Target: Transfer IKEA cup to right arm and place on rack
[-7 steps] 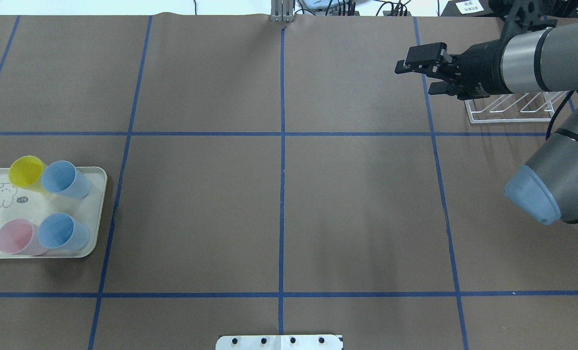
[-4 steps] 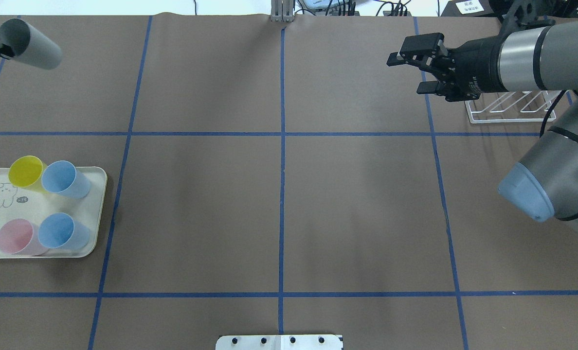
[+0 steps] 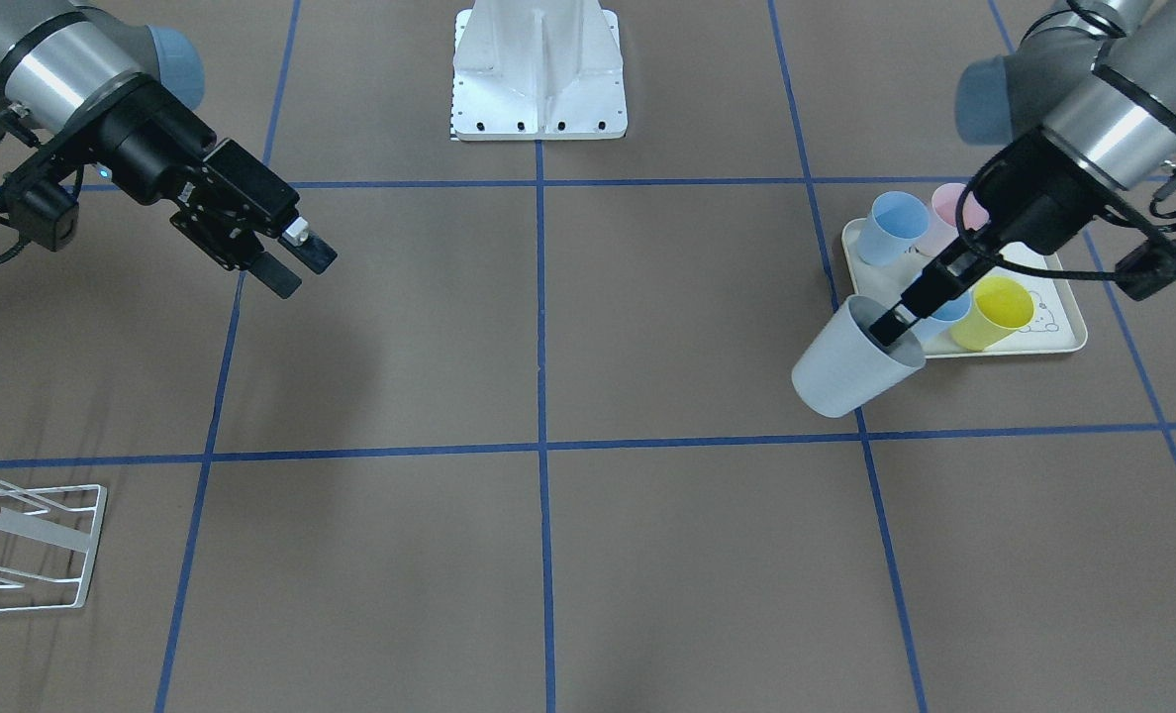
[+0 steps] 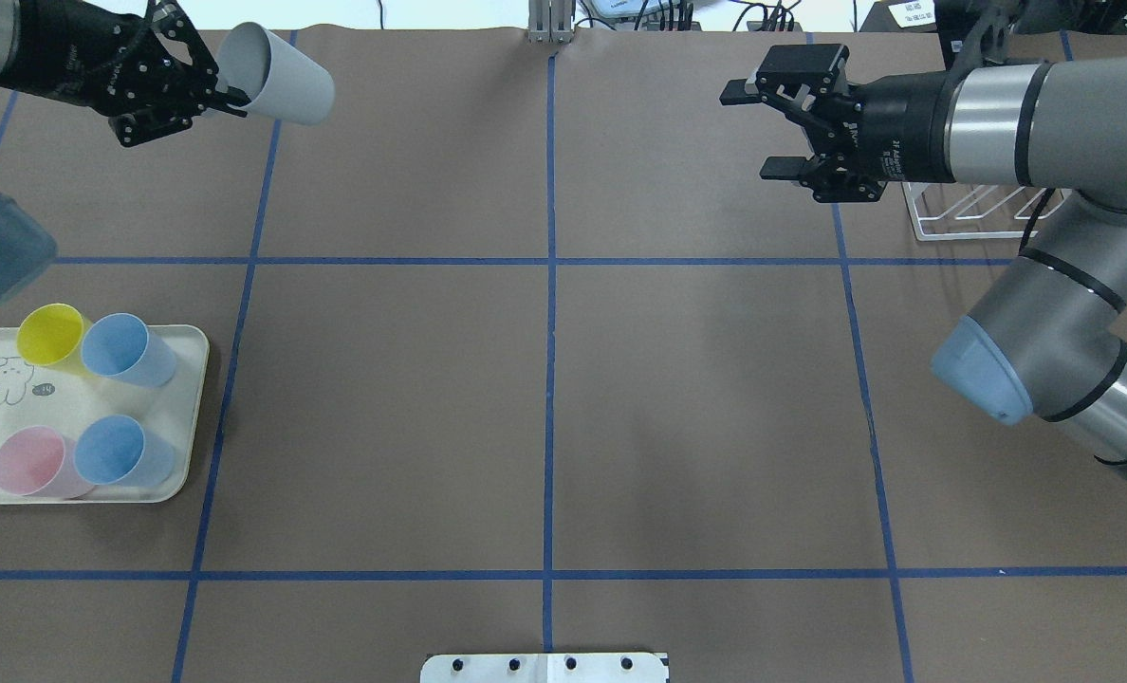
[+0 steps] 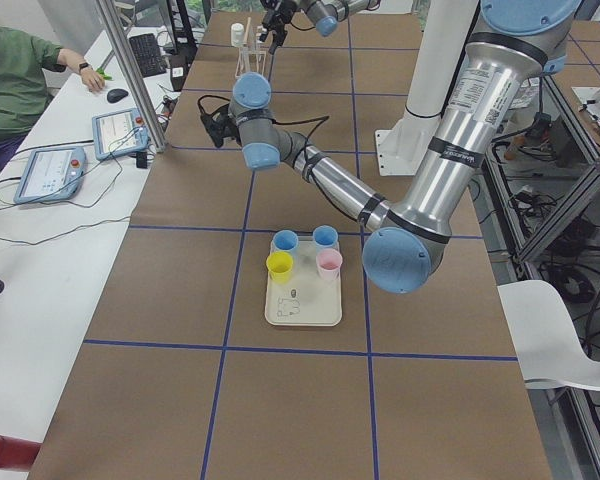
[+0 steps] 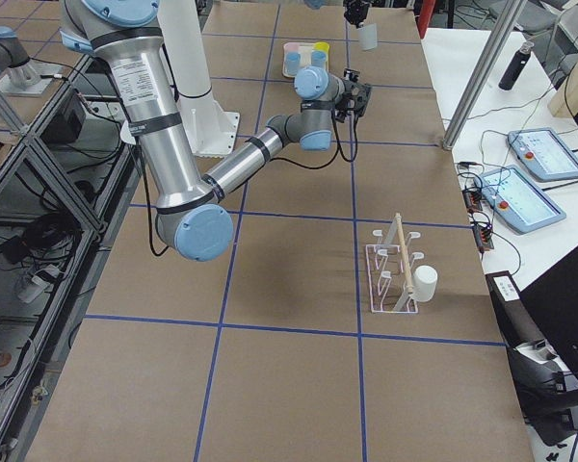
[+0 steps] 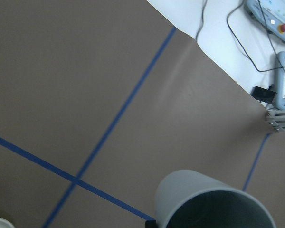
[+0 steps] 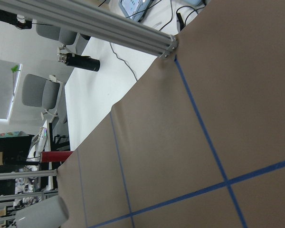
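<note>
Front-facing view: the grey cup [image 3: 850,363] hung clear of the tabletop [image 3: 548,555], just in front of the tray [image 3: 1053,332]. The left jaws pinched its rim, one finger inside the mouth and one outside. The right jaws stood spread and empty across the tabletop, well apart from the cup. The rack [image 3: 34,555] sat at the corner on their side.

Overhead view: the cup lay almost on its side, its long axis running across the tabletop. Its mouth faced the left arm [image 4: 13,43] and its closed base faced the right arm [image 4: 1000,123]. The right jaws gaped toward the cup roughly along that same line, with the centre blue line between the two. I judged they would meet the base end first and would have to close across the cup's body.

Left wrist view: only the cup's rim and upper wall showed at the bottom edge, and I could not see the jaws.

Right wrist view: the cup was small in the lower-left corner, far off centre, and no jaws were visible. I judged the right arm was not yet aimed squarely at it.

Right side view: the cup hung beyond the near arm's jaws, with the rack on the camera's side of them. In the left side view I could not pick the cup out.
</note>
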